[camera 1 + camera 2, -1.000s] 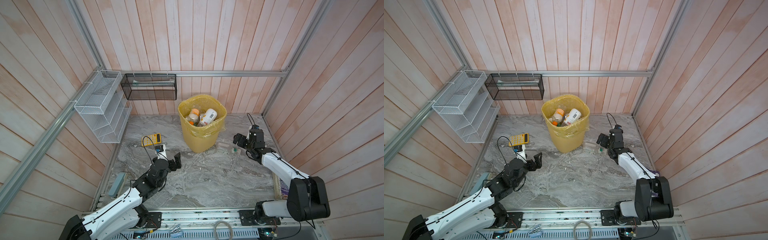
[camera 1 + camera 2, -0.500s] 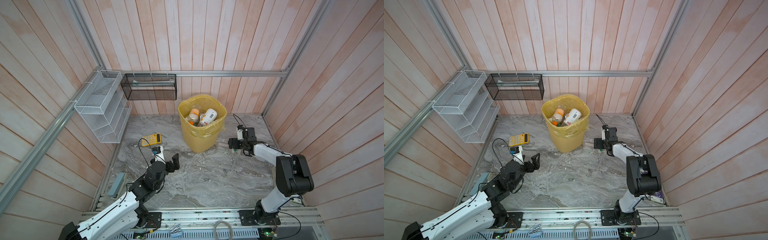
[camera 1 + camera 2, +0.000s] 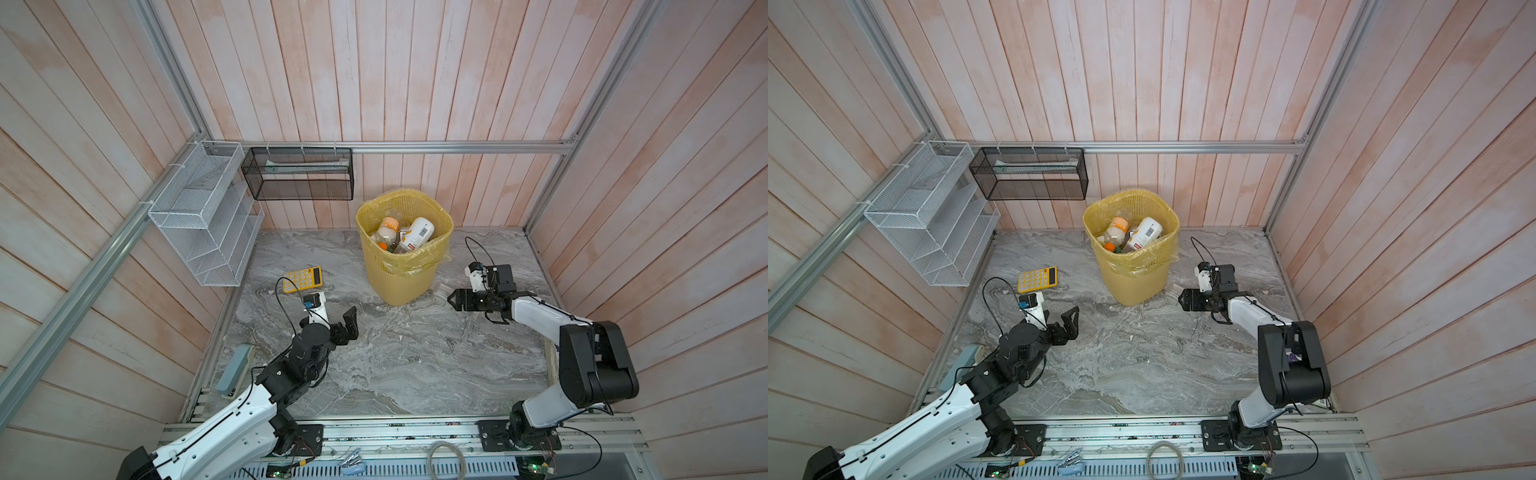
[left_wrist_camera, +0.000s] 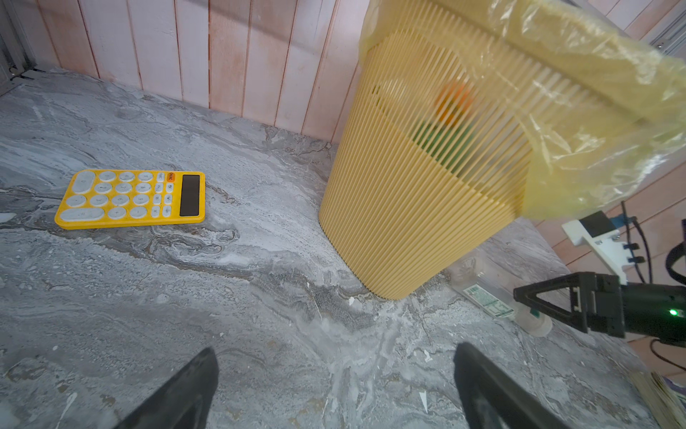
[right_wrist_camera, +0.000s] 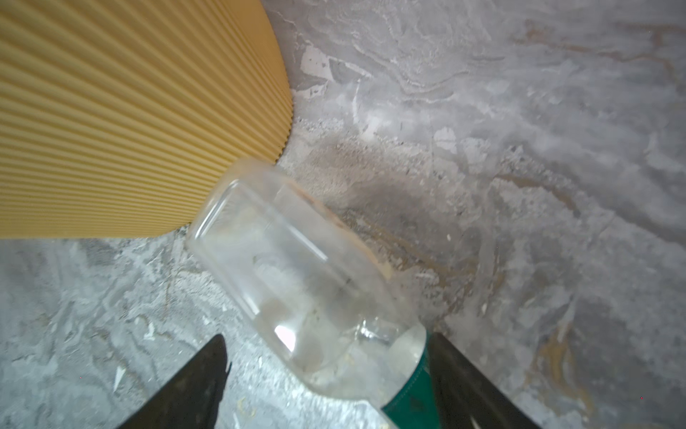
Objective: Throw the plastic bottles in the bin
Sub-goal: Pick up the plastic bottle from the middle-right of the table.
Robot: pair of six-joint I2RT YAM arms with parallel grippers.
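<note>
My right gripper spread open, I am straddling the bottle at the bin's four o'clock, likely squeezing next.

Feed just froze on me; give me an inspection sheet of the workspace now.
Surface: grey marbled tabletop, dusty specks, no spill seen.
Job's things: yellow bin upright with several bottles inside; one clear bottle lying on the tabletop beside its base.
Clutter: yellow calculator on the left arm's side of the bin.
Grippers: left gripper open, empty; right gripper open, jaws astride the clear bottle's green-capped end.
Cables: black cable loops at both wrists, clear of the bin.
Surroundings: plank walls; white wire rack and black mesh rack hung up.
</note>
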